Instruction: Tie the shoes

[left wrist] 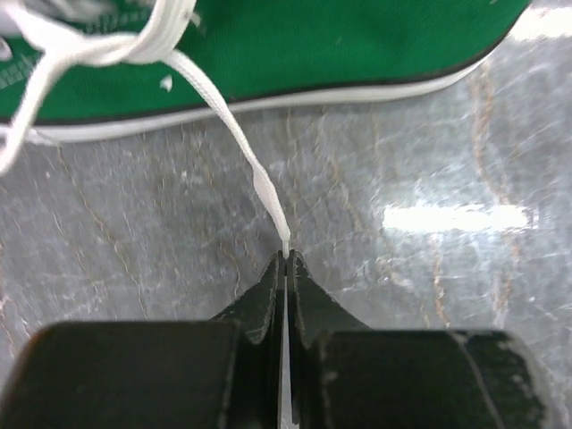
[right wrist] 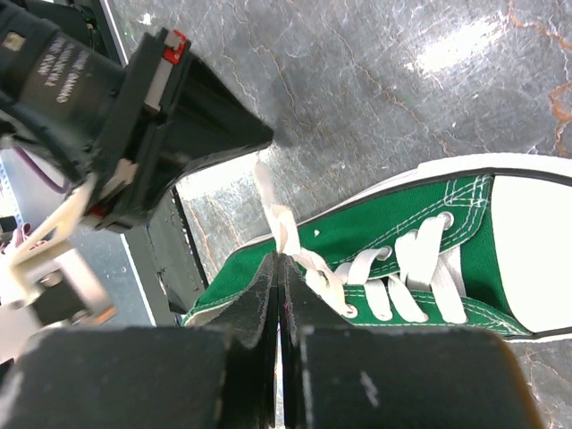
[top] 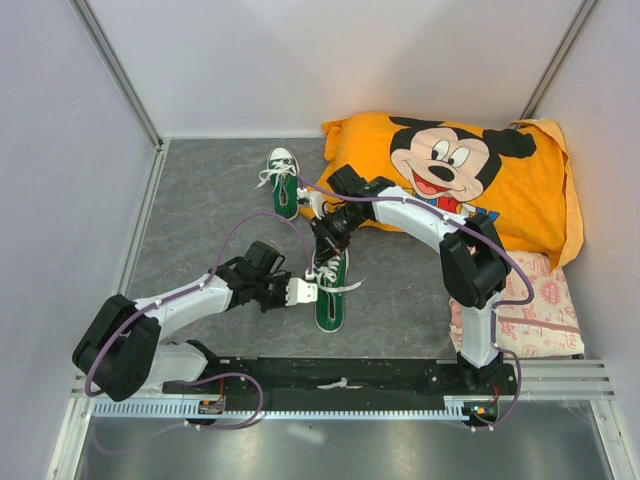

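One green shoe (top: pixel 331 290) lies near the middle of the table, its white toe cap away from the arm bases. The other shoe (top: pixel 284 180) lies farther back. My left gripper (top: pixel 305 291) sits at the near shoe's left side. In the left wrist view the left gripper (left wrist: pixel 286 257) is shut on a white lace end (left wrist: pixel 259 179) running taut from the green shoe (left wrist: pixel 313 45). My right gripper (top: pixel 325 240) hovers over that shoe's laces. In the right wrist view the right gripper (right wrist: pixel 281 259) is shut on a lace (right wrist: pixel 284 228) above the shoe's eyelets (right wrist: pixel 375 228).
An orange Mickey Mouse pillow (top: pixel 470 180) fills the back right, with a pink patterned cushion (top: pixel 530 300) in front of it. Grey walls close the left, back and right sides. A black rail (top: pixel 340 375) runs along the near edge.
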Controlling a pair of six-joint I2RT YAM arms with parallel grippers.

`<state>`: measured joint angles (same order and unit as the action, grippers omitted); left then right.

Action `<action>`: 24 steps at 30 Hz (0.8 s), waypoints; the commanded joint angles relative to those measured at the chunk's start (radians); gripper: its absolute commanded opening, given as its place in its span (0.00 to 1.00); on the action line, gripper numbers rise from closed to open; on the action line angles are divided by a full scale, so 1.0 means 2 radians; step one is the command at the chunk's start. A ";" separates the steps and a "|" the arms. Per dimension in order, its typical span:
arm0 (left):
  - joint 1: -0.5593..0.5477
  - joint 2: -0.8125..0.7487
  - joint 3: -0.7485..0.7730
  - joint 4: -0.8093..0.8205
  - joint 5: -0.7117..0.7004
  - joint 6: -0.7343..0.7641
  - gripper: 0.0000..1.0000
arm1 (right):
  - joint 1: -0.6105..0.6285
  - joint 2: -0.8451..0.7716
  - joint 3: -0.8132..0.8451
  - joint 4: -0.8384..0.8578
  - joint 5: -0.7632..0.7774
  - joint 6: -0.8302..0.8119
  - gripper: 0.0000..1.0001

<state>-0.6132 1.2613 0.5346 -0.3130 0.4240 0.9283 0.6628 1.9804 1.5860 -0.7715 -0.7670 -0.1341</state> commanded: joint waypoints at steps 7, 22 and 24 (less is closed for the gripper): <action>0.023 -0.054 -0.015 -0.001 0.052 0.016 0.58 | 0.003 0.024 0.035 0.012 -0.012 0.010 0.00; 0.048 -0.186 -0.040 0.023 0.071 -0.138 0.62 | 0.029 0.049 0.083 0.011 0.011 0.019 0.56; 0.050 -0.203 -0.042 0.031 0.079 -0.162 0.63 | 0.028 0.040 0.087 -0.001 0.015 0.001 0.64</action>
<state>-0.5240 0.9096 0.4583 -0.3065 0.5552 0.7437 0.7216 2.0838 1.6989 -0.7593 -0.7525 -0.0948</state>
